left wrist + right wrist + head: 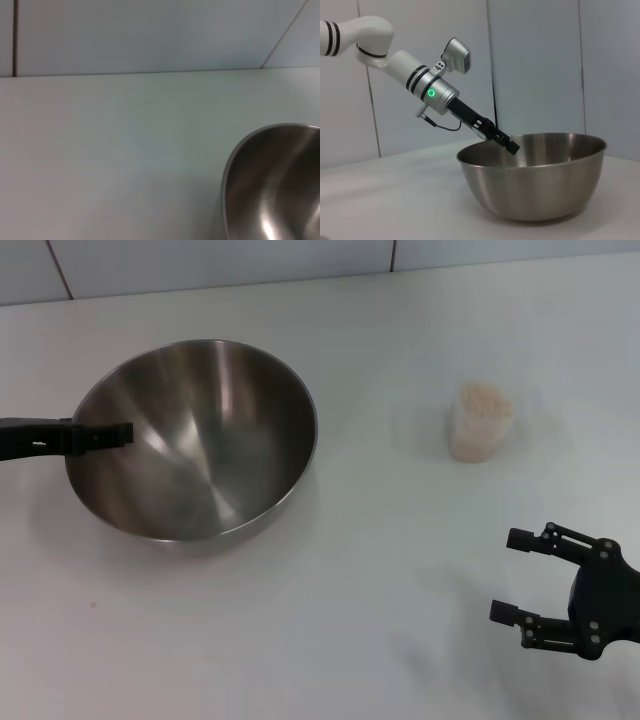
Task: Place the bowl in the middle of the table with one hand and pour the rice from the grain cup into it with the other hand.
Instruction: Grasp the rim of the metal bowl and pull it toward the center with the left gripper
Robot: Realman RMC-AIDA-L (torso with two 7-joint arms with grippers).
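- Holding the bowl [200, 440] by its left rim with our left gripper [122, 433]: fingers pinch the wall so it can be dragged toward the middle of the table [330, 620].
- Bowl sits left of centre, mouth up, slightly tipped.
- Grain cup [480, 422] with rice [484, 400] stands upright, well right of the bowl, long axis vertical.
- Our right gripper [527, 575] hovers near-right, fingers spread, aimed leftward, nothing held.

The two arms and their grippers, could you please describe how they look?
The left arm is glossy white with black rings, then a silver cuff with a glowing green light, a grey camera box on top and a thin black cable looping beneath. Its left gripper is slim, black and jointed. The right gripper is matt black, with segmented fingers studded with small screws.
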